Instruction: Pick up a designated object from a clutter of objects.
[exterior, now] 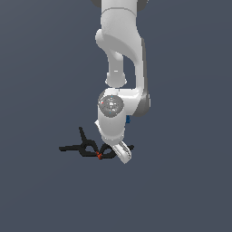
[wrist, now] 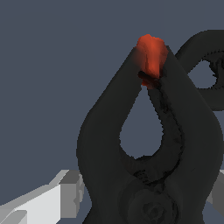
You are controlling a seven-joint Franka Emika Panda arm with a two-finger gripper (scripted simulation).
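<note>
1. The designated object, a small black spring clamp with orange-red jaw tips [wrist: 151, 54], fills the wrist view, its two curved arms meeting at the tip. In the exterior view it lies on the flat grey-blue floor [exterior: 45, 195], directly under the arm's white gripper [exterior: 123, 153].
2. The gripper is down at the clamp. One pale finger [wrist: 43, 203] shows beside the clamp's body in the wrist view, with a sliver of another at the opposite edge; I cannot tell whether they have closed on it or merely straddle it.
3. A second black spring clamp [exterior: 80, 144] lies touching or just beside the first, towards the exterior view's left, with one handle sticking up.
4. A small blue object [exterior: 128, 120] peeks out behind the wrist; too little shows to identify it.
5. Risks, as I judge them: the neighbouring clamp's loop sits so close that a lift could snag and drag it; the rounded, narrow arms could slip from the fingers.
6. Count: two black clamps, one blue piece visible, one gripper.
</note>
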